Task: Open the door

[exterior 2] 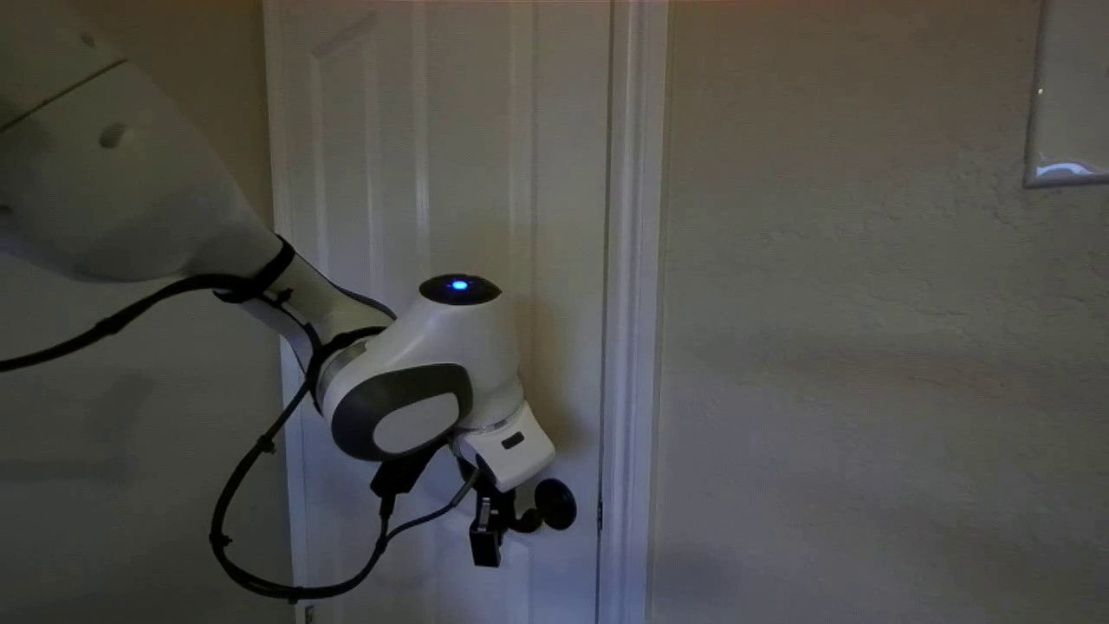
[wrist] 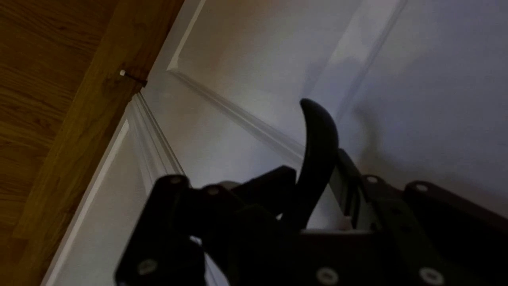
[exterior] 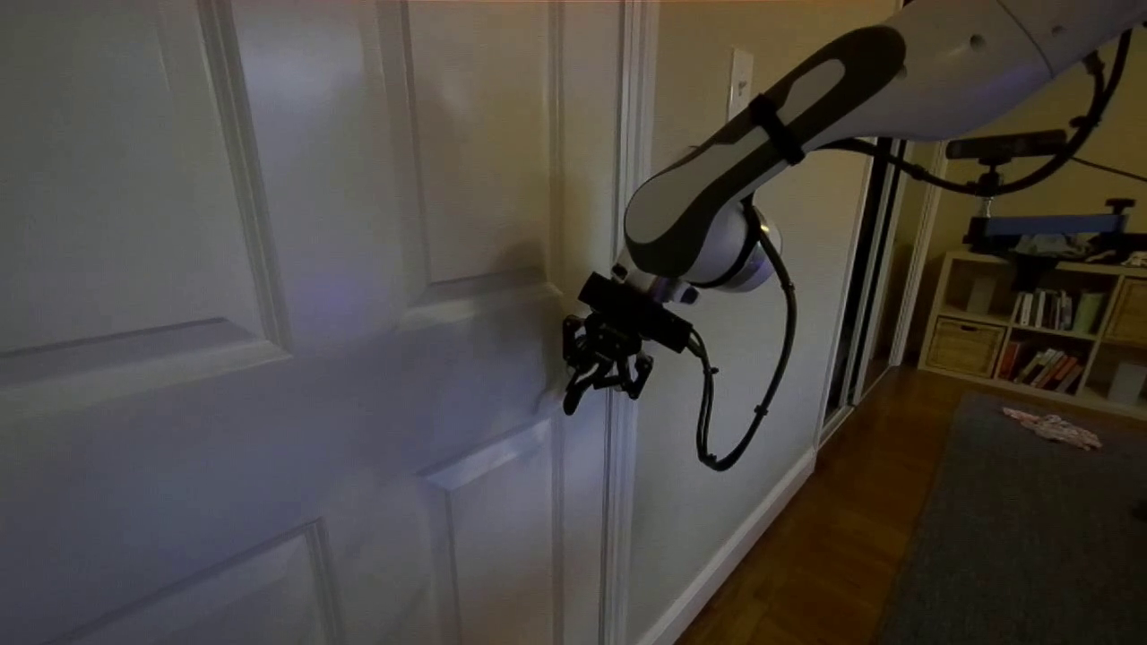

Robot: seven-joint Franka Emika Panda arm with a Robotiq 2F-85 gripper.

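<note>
The tool [wrist: 318,171] is clenching the dark lever handle [wrist: 320,145] of the white door [exterior: 332,385], which is sitting closed in its frame [exterior 2: 634,347]. Unlatching is probably the step in hand, the next move calling for turning that handle, then swinging the door. No readable brand or writing is showing.

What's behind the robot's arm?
In an exterior view, a white door and wall show behind the arm. Whatever it directly covers is hidden, including part of the black handle.
</note>
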